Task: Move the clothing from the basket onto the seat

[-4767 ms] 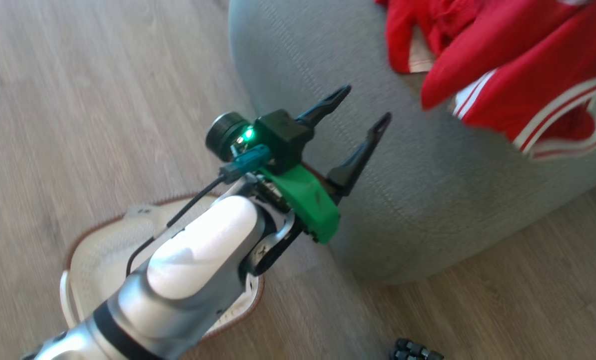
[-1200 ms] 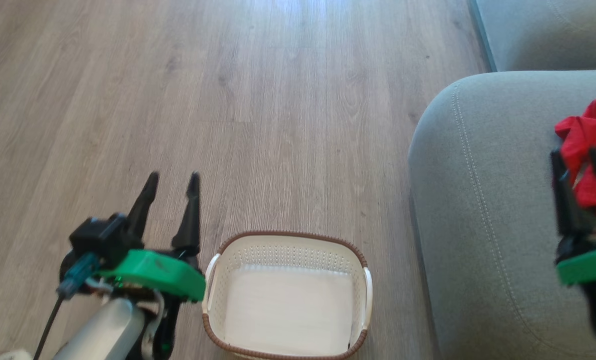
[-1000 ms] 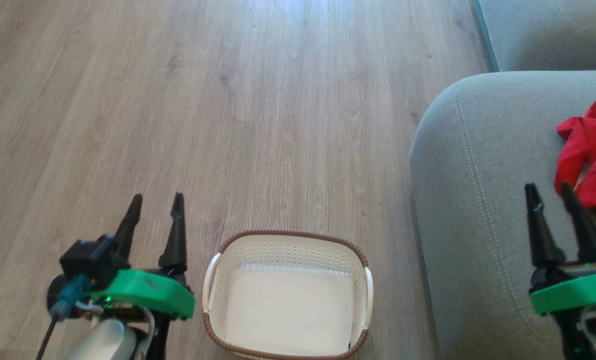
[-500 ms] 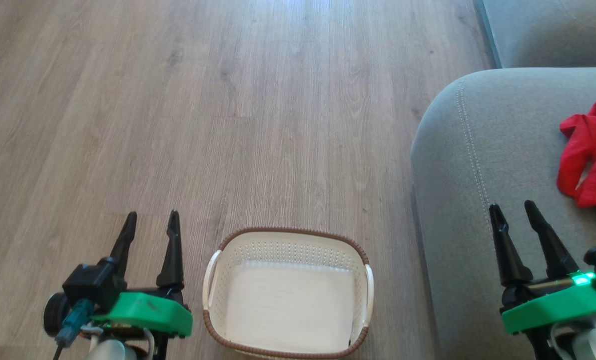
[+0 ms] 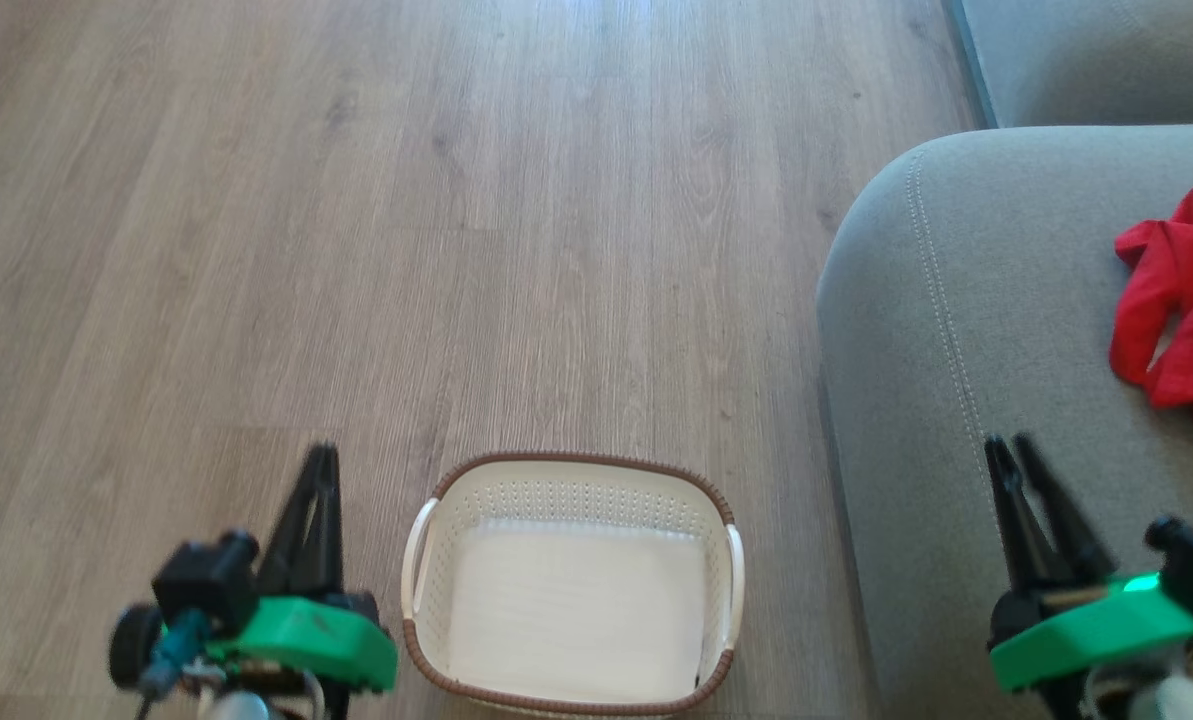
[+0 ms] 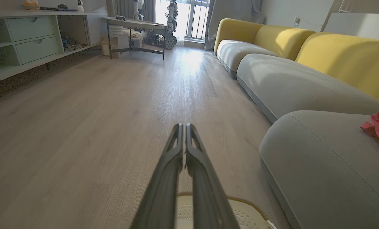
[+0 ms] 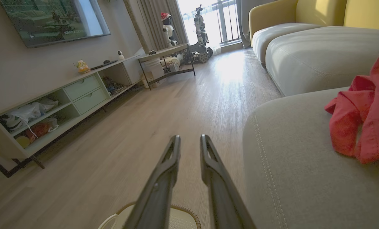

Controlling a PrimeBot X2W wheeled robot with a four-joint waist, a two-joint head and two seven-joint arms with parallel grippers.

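Floor (image 5: 456, 200): wood-grain planks, smooth, low sheen. Basket (image 5: 566, 490): white perforated plastic, slight gloss, with a brown woven-look rim. Seat (image 5: 916, 330): grey-green woven cloth, matt, a bit nubby, stitched seam; clothing (image 5: 1171, 300): soft red cloth, matt, creased; left gripper (image 5: 320, 455) and right gripper (image 5: 1008, 442): matt black plastic, hard and smooth.

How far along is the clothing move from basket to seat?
Looks done: the basket is empty and the red clothing lies on the seat. In hand: nothing; left jaws shut, right jaws slightly apart, both empty. Left: nothing visible to move.
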